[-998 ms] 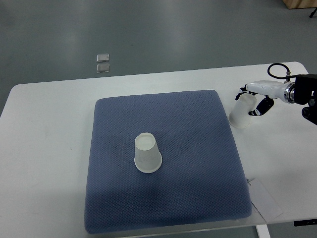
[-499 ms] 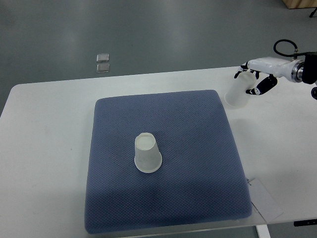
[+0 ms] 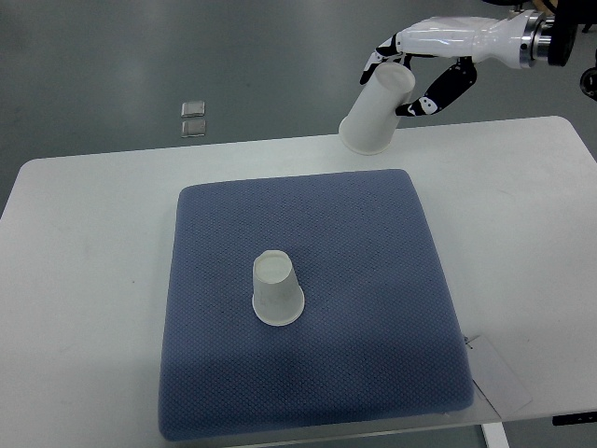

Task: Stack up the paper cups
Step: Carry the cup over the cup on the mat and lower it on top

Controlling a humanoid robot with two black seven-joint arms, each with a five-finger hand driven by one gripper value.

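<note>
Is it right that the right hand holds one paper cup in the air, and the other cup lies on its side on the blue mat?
Not quite. In the top view the right hand does hold a paper cup in the air, but the other cup stands upside down on the blue mat; it does not lie on its side.

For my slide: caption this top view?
Right hand holds a paper cup aloft; another cup sits inverted on blue mat.

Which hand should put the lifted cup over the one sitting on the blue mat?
The right hand. It already grips the lifted paper cup, tilted mouth-down beyond the blue mat. The upside-down cup waits mid-mat. No left arm is in view.
</note>
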